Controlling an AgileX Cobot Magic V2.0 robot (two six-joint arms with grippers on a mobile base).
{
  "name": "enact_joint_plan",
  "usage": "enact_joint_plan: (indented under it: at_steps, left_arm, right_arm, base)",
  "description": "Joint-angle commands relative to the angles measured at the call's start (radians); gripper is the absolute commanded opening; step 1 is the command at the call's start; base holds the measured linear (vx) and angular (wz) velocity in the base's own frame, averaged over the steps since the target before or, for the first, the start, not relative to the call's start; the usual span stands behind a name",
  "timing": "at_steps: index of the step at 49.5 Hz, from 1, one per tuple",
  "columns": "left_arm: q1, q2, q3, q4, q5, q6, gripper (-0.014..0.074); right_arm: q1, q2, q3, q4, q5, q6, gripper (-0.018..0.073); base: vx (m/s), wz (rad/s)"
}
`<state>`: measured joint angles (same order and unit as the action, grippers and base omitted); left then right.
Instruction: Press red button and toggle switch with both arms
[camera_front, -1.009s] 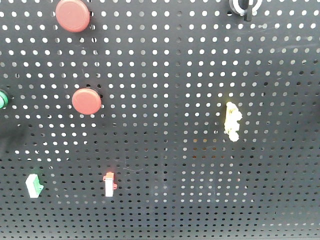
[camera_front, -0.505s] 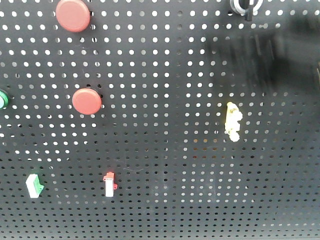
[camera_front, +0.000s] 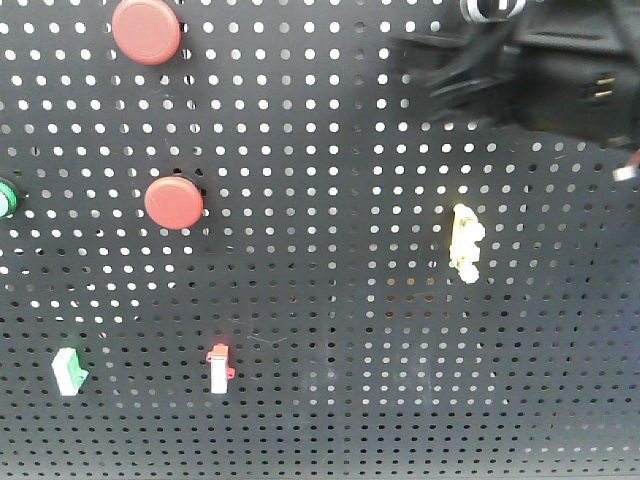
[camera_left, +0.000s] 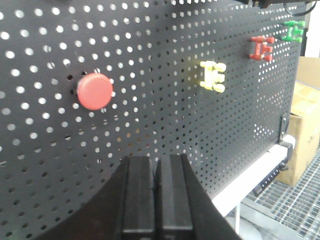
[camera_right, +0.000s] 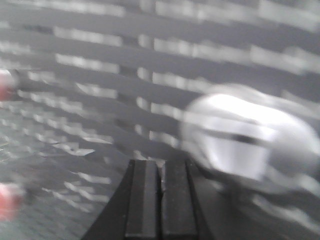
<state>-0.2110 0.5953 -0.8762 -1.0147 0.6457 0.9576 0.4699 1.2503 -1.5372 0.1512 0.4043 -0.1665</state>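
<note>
On the black pegboard, the larger red button (camera_front: 146, 30) sits at the top left. The toggle switch (camera_front: 492, 8) is at the top edge, right of centre, partly covered by my right arm (camera_front: 560, 80), a dark blurred shape. In the right wrist view the silvery-white knob (camera_right: 245, 140) is a blur just up and right of my right gripper (camera_right: 161, 165), which is shut and empty. My left gripper (camera_left: 156, 162) is shut and empty, below and right of a red button (camera_left: 95, 91). I cannot tell which red button that is. The left arm does not show in the front view.
A smaller red button (camera_front: 174, 202), a green button (camera_front: 5, 197) at the left edge, a yellow jagged switch (camera_front: 465, 242), a red-and-white switch (camera_front: 218, 367) and a green-and-white switch (camera_front: 68, 371) are on the board. Cardboard boxes (camera_left: 305, 130) stand beyond the board's right end.
My right arm has come in from the right to the top right corner and now covers the board beside the toggle switch. The buttons and switches have not moved.
</note>
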Motion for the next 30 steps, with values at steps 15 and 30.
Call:
enact_joint_plan:
  at_steps: [15,30]
  left_arm:
    - [0.001,0.004,-0.023,-0.044,-0.041,-0.009,0.0001]
    - [0.001,0.004,-0.021,0.016,-0.038,-0.053,0.0001]
  right_arm:
    - [-0.054,-0.091,-0.034,-0.035,0.054,0.021,-0.0003]
    - [-0.055,-0.303,0.210,-0.048,0.062,0.029,-0.0003]
  base:
    - [0.00,0.00]
    - [0.00,0.00]
